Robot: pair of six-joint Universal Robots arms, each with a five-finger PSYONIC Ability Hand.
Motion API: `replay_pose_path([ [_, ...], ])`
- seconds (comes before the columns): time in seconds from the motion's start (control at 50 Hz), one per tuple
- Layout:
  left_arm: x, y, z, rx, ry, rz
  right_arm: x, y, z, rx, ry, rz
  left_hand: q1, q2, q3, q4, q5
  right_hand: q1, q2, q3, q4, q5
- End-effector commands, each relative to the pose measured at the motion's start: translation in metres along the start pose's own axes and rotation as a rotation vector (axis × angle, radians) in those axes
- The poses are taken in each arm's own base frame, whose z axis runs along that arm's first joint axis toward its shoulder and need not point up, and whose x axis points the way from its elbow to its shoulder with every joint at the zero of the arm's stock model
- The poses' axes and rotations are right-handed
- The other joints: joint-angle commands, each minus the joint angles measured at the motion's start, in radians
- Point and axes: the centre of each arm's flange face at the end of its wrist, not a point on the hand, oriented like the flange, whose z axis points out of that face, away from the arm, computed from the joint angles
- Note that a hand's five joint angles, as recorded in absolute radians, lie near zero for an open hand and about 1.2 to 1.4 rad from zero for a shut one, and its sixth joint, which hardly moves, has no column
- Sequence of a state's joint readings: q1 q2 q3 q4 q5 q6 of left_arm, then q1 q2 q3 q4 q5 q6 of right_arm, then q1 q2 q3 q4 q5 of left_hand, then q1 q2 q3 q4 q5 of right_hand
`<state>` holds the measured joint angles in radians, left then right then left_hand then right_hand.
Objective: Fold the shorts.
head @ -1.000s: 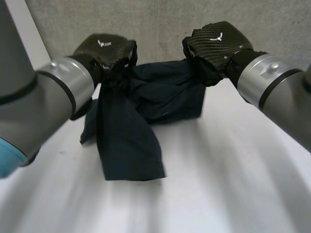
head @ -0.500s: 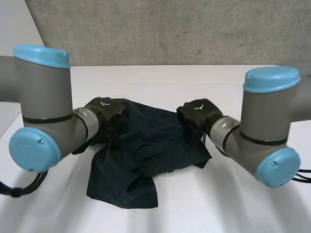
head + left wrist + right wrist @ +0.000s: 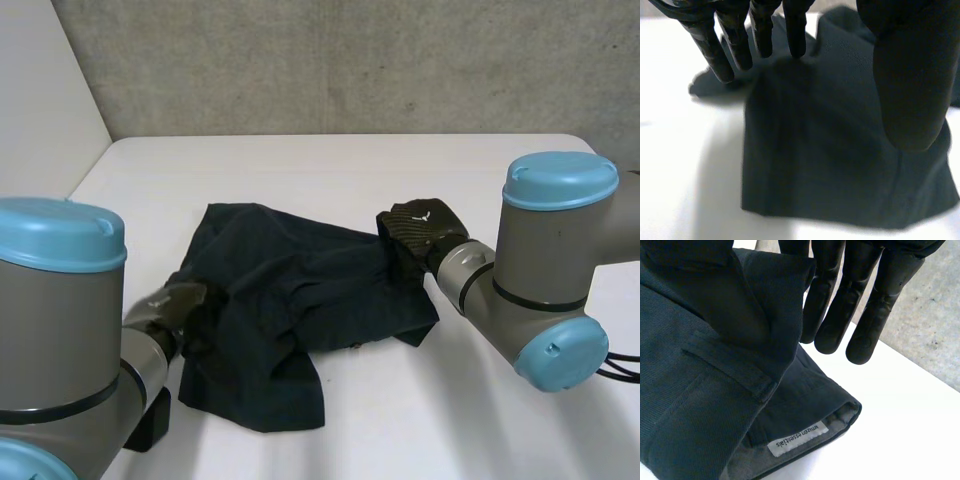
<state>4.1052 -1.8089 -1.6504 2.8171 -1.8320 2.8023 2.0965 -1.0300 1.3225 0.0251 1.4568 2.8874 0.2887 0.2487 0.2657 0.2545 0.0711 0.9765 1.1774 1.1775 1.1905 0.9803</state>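
Note:
The dark navy shorts (image 3: 290, 300) lie in a loose heap on the white table (image 3: 400, 165), with one leg spread toward the near side. My left hand (image 3: 172, 305) is at the heap's left edge. In its wrist view the left hand (image 3: 910, 75) is open, with straight fingers and thumb spread just above the shorts (image 3: 830, 160). My right hand (image 3: 420, 228) is at the heap's right edge. There the right hand (image 3: 865, 300) pinches the lifted waistband of the shorts (image 3: 700, 390) with straight fingers; a white label (image 3: 797, 436) shows on the folded band below.
A grey wall (image 3: 350, 60) rises behind the table's far edge, and the table's left edge runs diagonally past the left arm (image 3: 60, 330). The right arm's elbow (image 3: 555, 290) stands over the table's right side. Bare table lies in front of the shorts.
Both arms came down and drew back, laying the raised shorts on the table. The left hand let go, opened and moved toward the near left. The right hand kept its pinch.

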Motion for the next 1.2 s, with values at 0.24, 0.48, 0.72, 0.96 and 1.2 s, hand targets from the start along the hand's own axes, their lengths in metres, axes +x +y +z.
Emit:
replay_pose_path([
  [0.24,-0.003,0.025,0.067,-0.047,-0.100,0.018,-0.002,-0.009,-0.007,0.030,-0.001,-0.033,0.745,0.785,0.768,0.779,0.788,0.420,0.219,0.219,0.206,0.241],
  [0.48,0.013,-0.030,0.038,0.110,0.034,0.305,0.011,-0.047,-0.026,0.061,0.026,-0.219,1.108,1.148,1.131,1.142,1.151,0.420,0.219,0.219,0.206,0.241],
  [0.72,0.023,-0.070,-0.029,0.332,0.086,0.712,0.017,-0.098,-0.106,0.042,0.043,-0.465,1.073,1.113,1.096,1.107,1.116,0.420,0.219,0.219,0.206,0.241],
  [0.96,0.029,-0.047,0.017,0.267,0.056,0.966,0.011,-0.050,-0.093,-0.154,-0.051,-0.464,1.064,1.104,1.087,1.098,1.107,0.420,0.219,0.219,0.206,0.241],
  [1.2,0.050,-0.135,0.105,0.662,-0.188,1.074,0.045,-0.087,0.001,0.116,0.208,-0.416,1.108,1.148,1.131,1.142,1.151,0.420,0.219,0.219,0.206,0.241],
])
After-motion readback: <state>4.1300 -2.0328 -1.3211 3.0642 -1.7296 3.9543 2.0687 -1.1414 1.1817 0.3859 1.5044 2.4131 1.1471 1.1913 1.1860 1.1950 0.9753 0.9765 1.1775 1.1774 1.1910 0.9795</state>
